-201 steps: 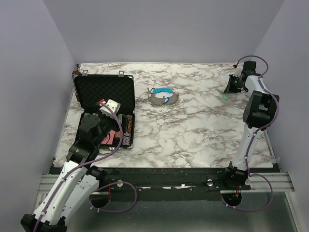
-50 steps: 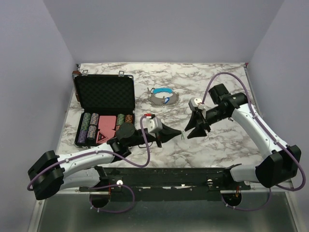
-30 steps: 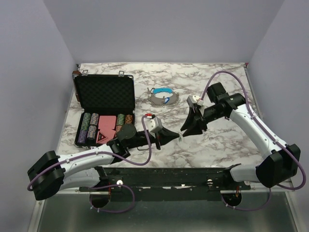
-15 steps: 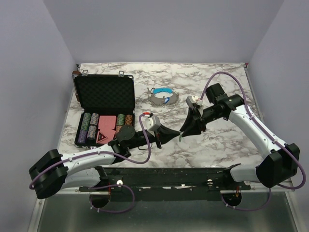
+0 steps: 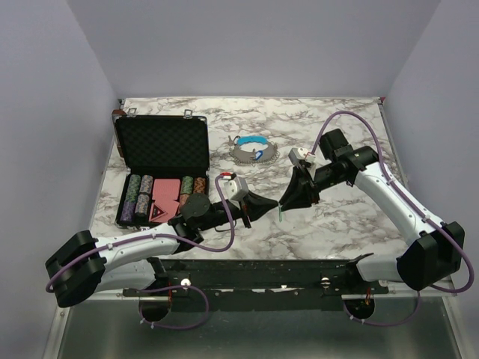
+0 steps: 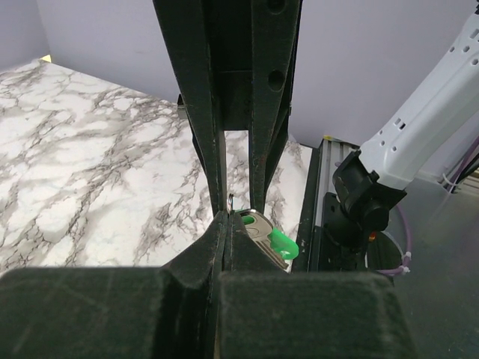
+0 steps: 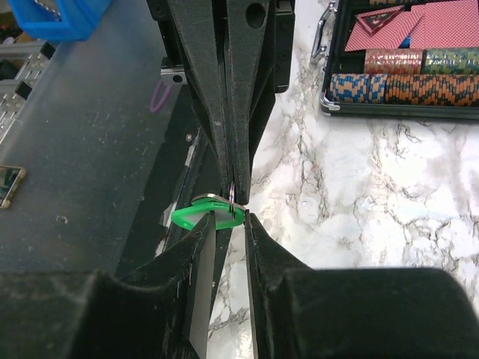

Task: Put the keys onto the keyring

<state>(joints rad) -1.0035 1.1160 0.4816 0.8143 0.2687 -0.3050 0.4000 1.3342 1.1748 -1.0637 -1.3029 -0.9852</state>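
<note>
A green-headed key point(image 7: 196, 218) hangs in the air above the front middle of the worktop point(image 5: 337, 224), between the tips of the two arms. The left jaws are pinched fully together on its metal end, where a tiny wire loop point(image 7: 233, 196) shows. The right jaws stand narrowly parted on either side of the green head; whether they press it I cannot tell. The keyring point(image 5: 253, 149), with its blue segment, lies farther back on the worktop, well apart from the key. At the left, an open black case point(image 5: 161, 146) holds rows of poker chips point(image 5: 138, 196).
</note>
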